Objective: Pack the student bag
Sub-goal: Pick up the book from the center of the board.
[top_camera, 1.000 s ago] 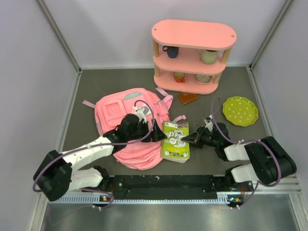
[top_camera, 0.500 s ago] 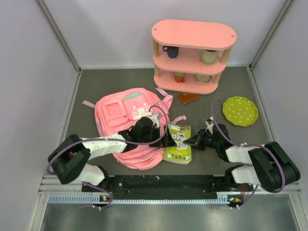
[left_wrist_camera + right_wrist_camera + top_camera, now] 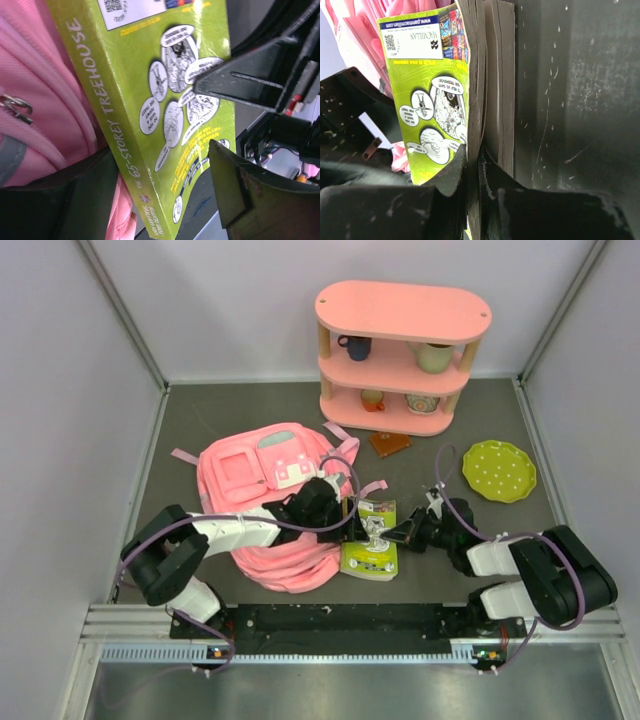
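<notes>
Left pincer (image 3: 350, 521) gapes around green book (image 3: 366, 554), just beside student bag (image 3: 280, 565).

Green book (image 3: 369, 540) hard against student bag (image 3: 250, 465)

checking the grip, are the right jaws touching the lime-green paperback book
Touching: right wrist view shows the right gripper pinching the cover of the lime-green paperback book.

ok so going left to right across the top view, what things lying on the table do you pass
student bag → green book → green plate; the shelf and the small orange item overlap the book's span, so they are left out.
</notes>
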Robot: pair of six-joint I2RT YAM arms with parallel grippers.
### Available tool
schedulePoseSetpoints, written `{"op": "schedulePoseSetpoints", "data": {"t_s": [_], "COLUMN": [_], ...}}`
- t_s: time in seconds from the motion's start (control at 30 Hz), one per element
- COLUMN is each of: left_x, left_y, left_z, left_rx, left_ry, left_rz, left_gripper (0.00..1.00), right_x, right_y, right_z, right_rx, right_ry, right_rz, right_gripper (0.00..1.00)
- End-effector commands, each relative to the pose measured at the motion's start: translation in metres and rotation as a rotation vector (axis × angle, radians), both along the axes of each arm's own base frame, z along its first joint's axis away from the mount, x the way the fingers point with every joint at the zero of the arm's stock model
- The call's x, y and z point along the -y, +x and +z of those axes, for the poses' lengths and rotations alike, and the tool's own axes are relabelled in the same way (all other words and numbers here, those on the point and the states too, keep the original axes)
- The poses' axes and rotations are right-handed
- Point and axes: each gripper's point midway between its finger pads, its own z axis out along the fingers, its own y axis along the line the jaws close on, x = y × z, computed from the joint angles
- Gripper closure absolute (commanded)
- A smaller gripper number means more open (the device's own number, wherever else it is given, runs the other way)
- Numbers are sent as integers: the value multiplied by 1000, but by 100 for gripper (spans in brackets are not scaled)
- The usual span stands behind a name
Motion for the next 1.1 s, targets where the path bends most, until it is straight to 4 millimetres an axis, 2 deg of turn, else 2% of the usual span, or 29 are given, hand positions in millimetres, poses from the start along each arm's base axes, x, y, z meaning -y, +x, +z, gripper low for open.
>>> {"op": "schedulePoseSetpoints", "data": {"t_s": [0.0,0.07,0.1,0.17,0.2,0.23,0.27,0.3,0.33,0.37,0.4,0.43,0.47,0.5,0.53,0.57,0.63,0.67,0.7,0.8,0.9,0.93,1.0,1.03,1.07], "left_x": [12,17,17,21,19,19,19,17,13,11,6,-3,-8,-14,-23,-34,-50,-56,-64,-84,-96,-98,-106,-107,-109], "left_y": [-4,0,1,8,8,10,12,15,16,17,23,23,24,27,34,37,45,47,44,46,46,45,44,43,42], "left_z": [-13,-6,-5,4,6,10,15,28,33,42,63,66,92,102,113,135,156,166,187,217,244,241,257,255,259], "left_rx": [-9,10,13,40,41,54,68,102,119,143,199,209,262,295,336,386,446,475,516,574,613,603,630,621,625], "left_ry": [-13,-27,-24,-22,-12,-11,-13,-26,-19,-24,-47,-23,-62,-65,-65,-92,-113,-135,-186,-282,-405,-425,-508,-529,-557], "left_rz": [-36,-38,-38,-37,-35,-34,-28,-10,-1,6,39,53,75,99,145,197,283,311,339,433,512,529,571,580,586], "left_gripper": [36,52,65,83,98,100,100,100,100,100,100,100,100,100,100,100,100,100,100,100,100,100,100,100,100], "right_x": [-1,-2,-2,-2,-2,-1,1,6,11,20,27,33,41,47,49,51,50,46,37,16,-2,-9,-26,-34,-43], "right_y": [-16,-16,-16,-17,-16,-16,-16,-12,-11,-19,-8,-7,-16,-9,-9,-11,-19,-22,-28,-41,-44,-43,-47,-46,-45], "right_z": [-11,-9,-8,-6,-6,-5,-1,-1,0,-8,11,17,19,45,63,75,105,111,123,137,160,181,185,201,197], "right_rx": [-16,-12,-8,2,4,2,2,6,9,-48,41,57,27,134,178,207,271,272,288,267,312,366,348,377,351], "right_ry": [-16,-8,-6,-6,-11,-18,-27,-55,-74,-126,-138,-160,-205,-188,-171,-153,-66,-30,33,143,192,237,268,315,316], "right_rz": [51,57,62,65,62,60,50,9,-18,-39,-98,-126,-140,-187,-208,-222,-234,-225,-176,-72,-9,3,55,65,80], "right_gripper": [100,100,100,100,100,97,90,81,62,51,40,19,14,9,6,4,3,3,3,3,2,2,1,1,1]}}
